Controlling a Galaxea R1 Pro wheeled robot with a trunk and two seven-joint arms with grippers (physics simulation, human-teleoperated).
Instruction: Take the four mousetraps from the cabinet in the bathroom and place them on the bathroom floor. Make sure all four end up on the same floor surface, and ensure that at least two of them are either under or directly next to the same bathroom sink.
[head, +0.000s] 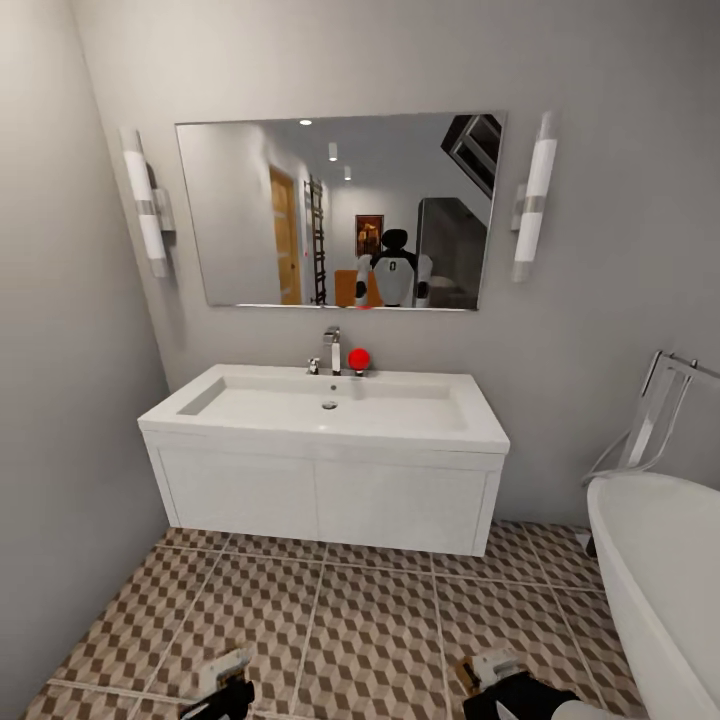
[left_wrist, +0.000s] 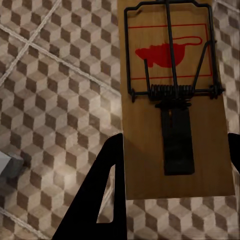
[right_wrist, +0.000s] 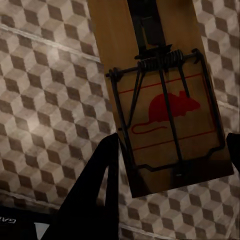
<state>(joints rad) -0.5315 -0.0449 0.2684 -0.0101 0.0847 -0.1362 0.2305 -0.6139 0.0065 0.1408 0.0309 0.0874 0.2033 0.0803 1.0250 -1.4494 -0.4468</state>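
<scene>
A wide white sink (head: 325, 405) on a wall-hung vanity faces the robot, with an angular chrome tap (head: 332, 349) and a small red ball-like object (head: 359, 358) just beside it on the back ledge. Above hangs a mirror (head: 340, 210) flanked by two tube-shaped wall lamps (head: 148, 200); it reflects the robot in front of a wall with a picture. A rounded white bathtub (head: 655, 580) stands at the right, a chrome bath tap standing behind it. Grey walls close the room on the left and behind the vanity.

The bathroom floor (head: 360, 630) (tiles of brown, beige and white cubes with pale grout) lies bare between the robot and the vanity.

The left gripper (left_wrist: 172, 165) has its dark fingers (left_wrist: 102, 190) clamped on a mousetrap (left_wrist: 175, 100), a wooden board with a red mouse print and dark spring bar, held above the tiles. The right gripper (right_wrist: 172, 165) likewise grips a second mousetrap (right_wrist: 162, 95), fingers (right_wrist: 97, 190) pressed to its sides, over the same floor pattern. Both arms show low in the head view, well apart.
</scene>
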